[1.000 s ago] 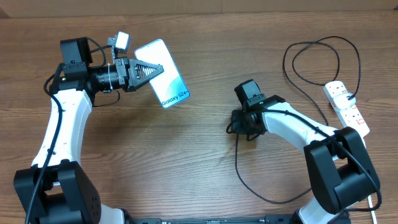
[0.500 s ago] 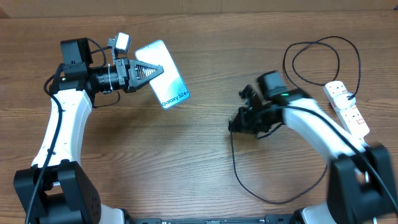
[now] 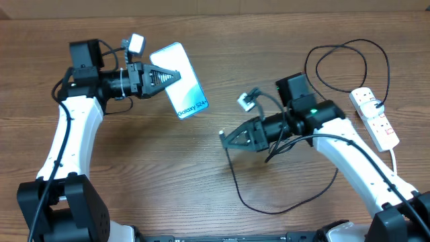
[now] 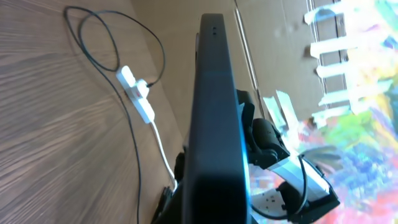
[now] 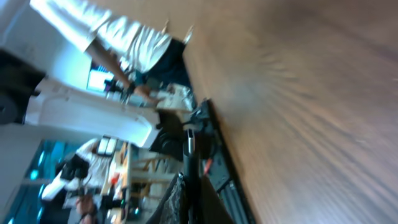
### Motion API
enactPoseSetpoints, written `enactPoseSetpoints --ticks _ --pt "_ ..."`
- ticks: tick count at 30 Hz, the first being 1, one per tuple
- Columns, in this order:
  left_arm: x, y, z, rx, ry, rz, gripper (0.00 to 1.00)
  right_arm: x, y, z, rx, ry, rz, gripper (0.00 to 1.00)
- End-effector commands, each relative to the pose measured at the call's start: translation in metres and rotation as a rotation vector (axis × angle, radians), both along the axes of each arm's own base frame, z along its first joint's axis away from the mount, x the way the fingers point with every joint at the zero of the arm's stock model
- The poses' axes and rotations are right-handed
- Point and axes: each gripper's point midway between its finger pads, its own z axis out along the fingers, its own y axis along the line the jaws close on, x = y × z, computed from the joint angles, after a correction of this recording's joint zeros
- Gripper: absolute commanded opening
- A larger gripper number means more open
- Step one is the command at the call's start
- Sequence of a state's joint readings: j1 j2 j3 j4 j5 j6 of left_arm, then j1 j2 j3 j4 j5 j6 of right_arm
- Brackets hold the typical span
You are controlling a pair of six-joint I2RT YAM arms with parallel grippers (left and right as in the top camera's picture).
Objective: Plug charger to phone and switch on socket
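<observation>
Plainly, both claws are closed, each on a task thing. The left claw (image 3: 173, 74) is clamped on the phone (image 3: 189, 95) and holds it off the worktop (image 3: 134, 168), tilted, with its lit blue-white screen facing up toward the overhead camera and the "Galaxy S24" text at the end farthest from the arm. The fingers pinch across the phone's upper half. From the left wrist camera the phone shows edge-on as a dark slab running up the middle of the view.

The right claw (image 3: 226, 138) is shut on the charger (image 3: 269, 210) close to its connector end. A short bit of tip sticks out past the fingertips, pointing mostly up in the overhead view. The tip and the phone's lower end are near each other but apart, and the tip sits lower in the overhead view. The right wrist view is blurred; it shows a thin dark piece standing between the fingers, and finer detail cannot be made out.

From the right claw the black cable drops to the worktop, sweeps in a wide loop in front of the right arm, then runs back up and around in a second loop to the socket (image 3: 375, 119). The socket lies flat near the right edge of the worktop, well apart from both claws.
</observation>
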State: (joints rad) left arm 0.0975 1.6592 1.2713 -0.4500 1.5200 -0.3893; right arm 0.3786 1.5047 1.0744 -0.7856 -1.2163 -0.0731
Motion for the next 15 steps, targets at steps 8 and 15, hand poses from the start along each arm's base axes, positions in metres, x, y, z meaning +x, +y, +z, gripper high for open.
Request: enactPoseSetpoints --ticks 8,15 --pt "-0.018 -0.029 0.017 -0.038 -0.086 -0.122 0.04 -0.001 0.006 0.002 -0.019 0.007 -0.001 0.04" --pt "-0.024 -0.044 0.014 -0.026 -0.085 -0.154 0.04 0.005 0.008 0.004 -0.018 -0.019 -0.012 0.04"
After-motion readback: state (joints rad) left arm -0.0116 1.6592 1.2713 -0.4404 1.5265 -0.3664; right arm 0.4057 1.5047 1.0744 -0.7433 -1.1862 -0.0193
